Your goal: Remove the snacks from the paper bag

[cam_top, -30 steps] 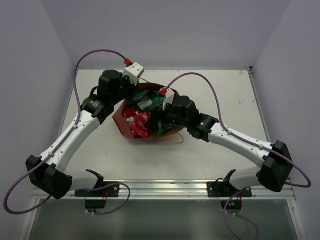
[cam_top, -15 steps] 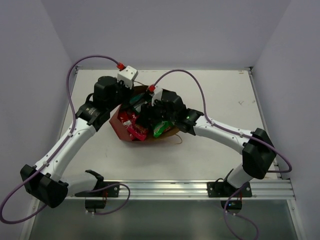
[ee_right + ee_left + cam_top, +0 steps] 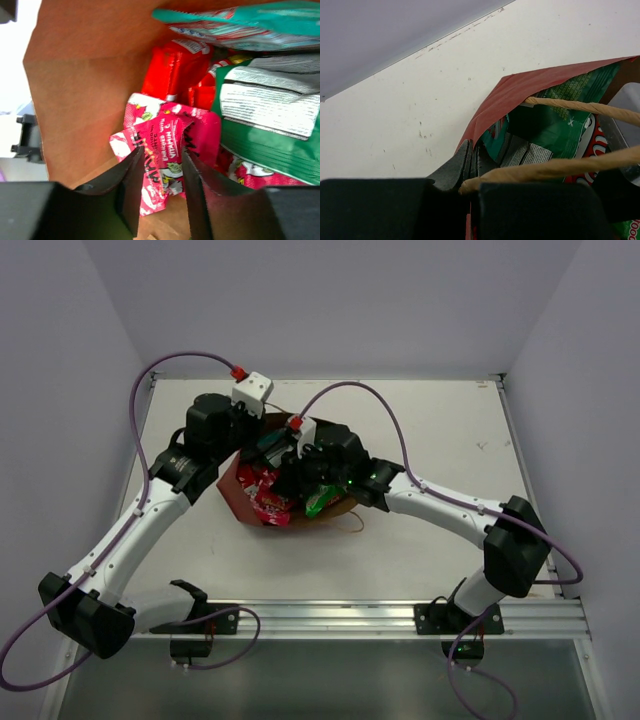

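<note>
pink packet [image 3: 162, 150]: thin foil, judged light, crinkly, slippery; lodged low inside paper bag [image 3: 75, 75] beside red packet [image 3: 172, 70] and green packet [image 3: 270, 135], bag mid-way across table [image 3: 440, 430]. best pinched across flat body. right gripper [image 3: 161, 155] astride it, jaws part narrowed, firm hold not confirmable. left gripper [image 3: 472, 152] clenched on bag's rim, propping mouth wide.

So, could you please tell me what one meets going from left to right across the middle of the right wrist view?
The brown inside of the bag → pink packet → green packet. The red packet and teal packet overlap these, so they are left out.
</note>
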Tool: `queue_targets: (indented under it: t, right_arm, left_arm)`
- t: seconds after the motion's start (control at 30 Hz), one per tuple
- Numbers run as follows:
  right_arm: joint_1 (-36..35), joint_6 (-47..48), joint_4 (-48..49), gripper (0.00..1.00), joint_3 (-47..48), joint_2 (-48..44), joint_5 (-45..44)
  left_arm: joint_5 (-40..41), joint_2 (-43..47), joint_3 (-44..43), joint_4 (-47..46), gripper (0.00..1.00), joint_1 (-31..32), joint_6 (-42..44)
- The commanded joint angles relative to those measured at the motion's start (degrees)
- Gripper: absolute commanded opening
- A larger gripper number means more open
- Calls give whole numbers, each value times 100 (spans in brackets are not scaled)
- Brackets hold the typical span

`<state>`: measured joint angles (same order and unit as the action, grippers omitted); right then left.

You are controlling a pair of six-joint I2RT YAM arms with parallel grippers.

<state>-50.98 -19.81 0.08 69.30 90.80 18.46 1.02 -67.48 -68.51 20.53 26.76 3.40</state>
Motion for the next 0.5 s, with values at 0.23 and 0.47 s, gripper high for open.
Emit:
queue_targets:
  t: [0.23,0.47]
  right_arm:
    - [-140,434,-324,45,409,315,685]
    - [-149,531,-430,26,567,509,721]
  left_arm:
    - [215,157,-39,-392,0,4,-208]
    - [232,113,-48,-401,0,13,-243]
